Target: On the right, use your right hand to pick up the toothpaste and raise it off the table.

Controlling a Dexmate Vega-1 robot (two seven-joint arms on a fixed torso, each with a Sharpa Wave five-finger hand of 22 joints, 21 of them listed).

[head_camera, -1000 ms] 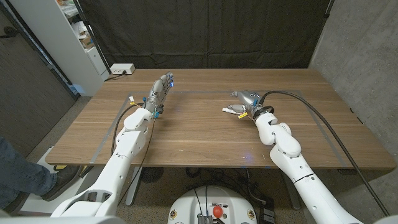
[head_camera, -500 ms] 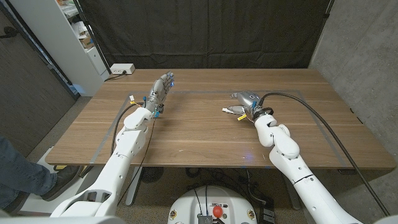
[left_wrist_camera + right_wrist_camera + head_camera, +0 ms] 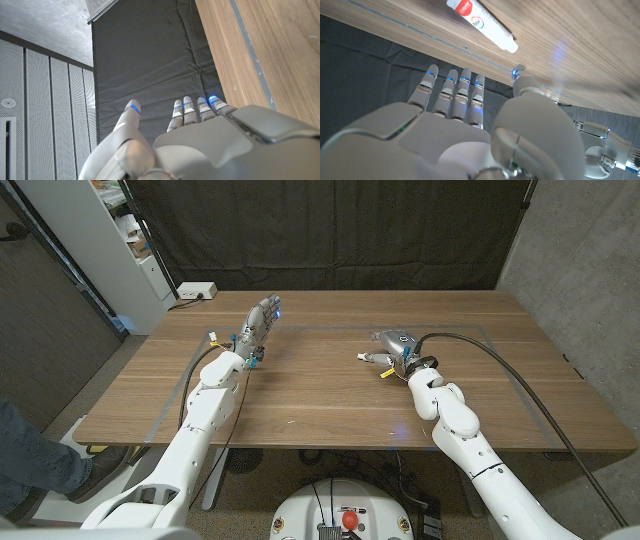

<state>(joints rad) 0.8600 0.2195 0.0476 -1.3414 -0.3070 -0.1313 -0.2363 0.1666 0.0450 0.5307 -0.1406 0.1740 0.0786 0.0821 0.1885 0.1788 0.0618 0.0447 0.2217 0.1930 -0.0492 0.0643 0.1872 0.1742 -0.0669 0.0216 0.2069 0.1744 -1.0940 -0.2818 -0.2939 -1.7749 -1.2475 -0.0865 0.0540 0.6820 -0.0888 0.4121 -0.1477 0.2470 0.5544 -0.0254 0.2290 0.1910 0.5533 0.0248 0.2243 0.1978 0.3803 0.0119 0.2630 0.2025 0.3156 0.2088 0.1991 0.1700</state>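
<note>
While the white toothpaste tube (image 3: 481, 24) is lying ungrasped on the wooden surface (image 3: 330, 395), the right robot hand (image 3: 392, 344) is hovering open-fingered over it; gripping and lifting remain.

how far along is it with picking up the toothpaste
Early stage. Done: the right robot hand is positioned over the toothpaste. In hand: nothing yet; the fingers are spread and the tube lies on the table. Left: closing on it and raising it. The left robot hand waits apart.

Wooden table (image 3: 320, 395) w/ black curtain (image 3: 330, 230), concrete wall (image 3: 580, 260)
</note>
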